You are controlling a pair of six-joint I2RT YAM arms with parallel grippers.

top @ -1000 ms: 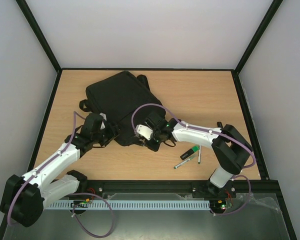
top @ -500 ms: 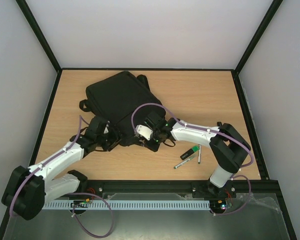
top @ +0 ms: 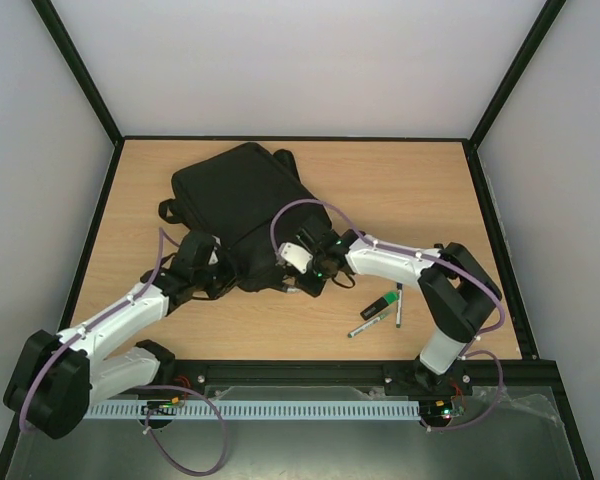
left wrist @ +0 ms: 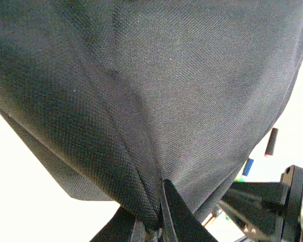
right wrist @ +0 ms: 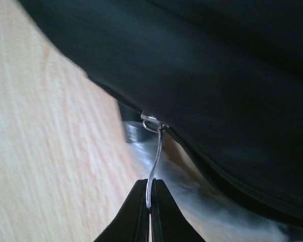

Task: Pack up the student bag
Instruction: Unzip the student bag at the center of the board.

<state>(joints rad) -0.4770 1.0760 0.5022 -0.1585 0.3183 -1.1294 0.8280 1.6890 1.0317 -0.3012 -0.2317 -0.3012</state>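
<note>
The student bag (top: pixel 238 200) is a large black fabric backpack lying flat at the table's left middle. My left gripper (top: pixel 223 281) is at its near left corner. In the left wrist view its jaws (left wrist: pixel 155 224) are shut on a pinched fold of the bag's fabric (left wrist: pixel 156 101). My right gripper (top: pixel 296 284) is at the bag's near edge. In the right wrist view it (right wrist: pixel 150 197) is shut on the thin metal zip pull (right wrist: pixel 156 151), which runs up to the slider on the bag's (right wrist: pixel 217 75) edge.
A green highlighter (top: pixel 383 302) and two pens (top: pixel 368 321) (top: pixel 398 308) lie on the wooden table (top: pixel 400 190) right of the bag, beside the right arm. Black frame posts and white walls enclose the table.
My left gripper has moved in to the bag's near left corner and closed on its fabric. The right gripper, still shut, has shifted slightly right with the zip pull.
</note>
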